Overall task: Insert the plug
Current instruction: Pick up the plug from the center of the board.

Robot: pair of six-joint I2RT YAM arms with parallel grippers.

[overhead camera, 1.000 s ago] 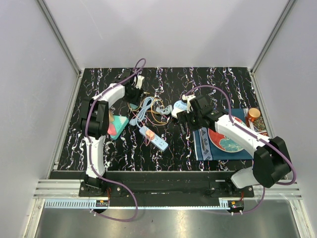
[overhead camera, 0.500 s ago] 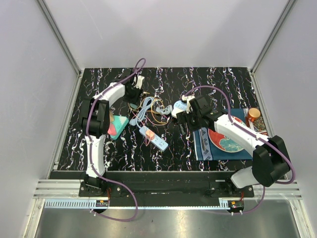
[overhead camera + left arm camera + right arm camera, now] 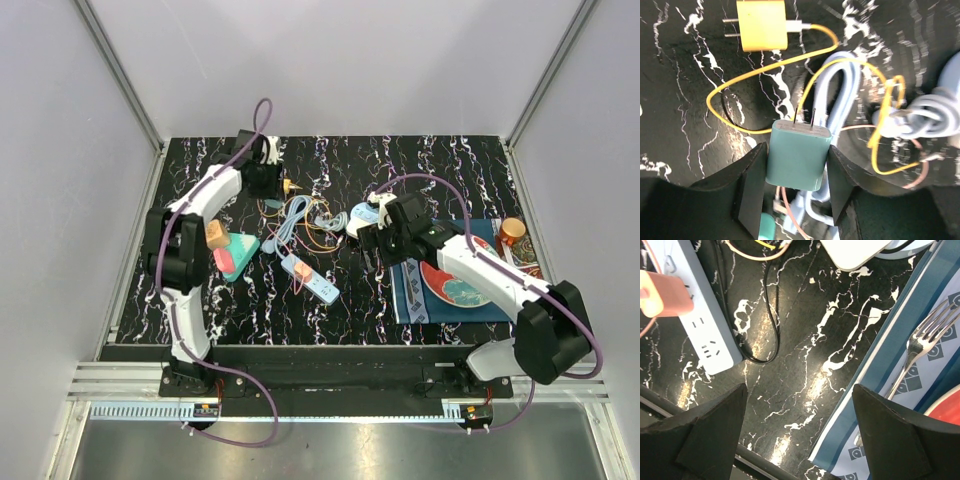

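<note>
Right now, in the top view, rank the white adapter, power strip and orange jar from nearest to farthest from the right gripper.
1. White adapter, just beyond the right gripper.
2. Power strip, to its left.
3. Orange jar, far right.

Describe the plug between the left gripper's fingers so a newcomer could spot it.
On the black marbled table, find the central cable tangle. At its left side, the left gripper flanks the teal plug, prongs outward; the yellow plug nearby lies free.

The black marbled table (image 3: 450, 165) bears a power strip (image 3: 322, 288), tangled cables (image 3: 300, 215) and a yellow plug (image 3: 762, 25). A blue mat (image 3: 408, 290) lies at its right.
</note>
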